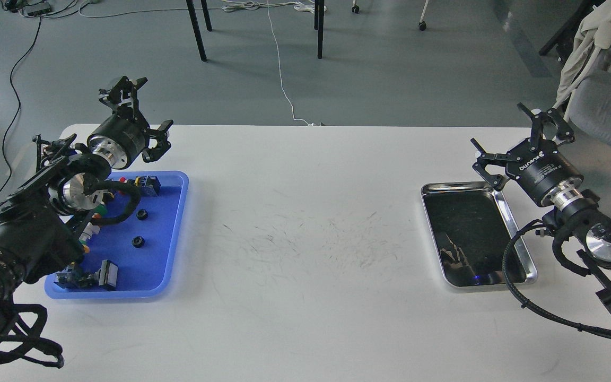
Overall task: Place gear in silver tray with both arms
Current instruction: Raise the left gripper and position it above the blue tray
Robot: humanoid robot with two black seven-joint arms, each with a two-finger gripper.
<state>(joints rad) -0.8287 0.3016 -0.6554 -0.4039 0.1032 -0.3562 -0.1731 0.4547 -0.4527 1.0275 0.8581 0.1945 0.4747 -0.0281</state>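
- Head view is showing you both arms raised over a white table [305, 223], one at each end, well apart from each other.
- Your left gripper [141, 114] is hovering with its fingers spread wide and nothing between them; one finger is pointing up and away, the other is reaching out to the side.
- Just below and nearer than that gripper, a blue tray [175, 233] is lying on the table, and the left arm is hanging over its far-left part.
- Inside the blue tray, two small black gears [142, 214] are sitting on the bare blue floor, one a little nearer than the other, both below the left gripper and untouched by it.
- Other small parts are lying along the tray's far edge and at its near corner; they are too small to name.
- Your right gripper [517, 140], the one lettered ROBOTIQ, is also standing wide open and holding nothing.
- The silver tray [433, 223] is lying just below and nearer than the right gripper, its far-right corner sitting under the lower finger; you cannot tell whether they are touching.
- The silver tray's dark bottom is showing only reflections, and a black cable [512, 276] from the right arm is curving across its near-right corner.
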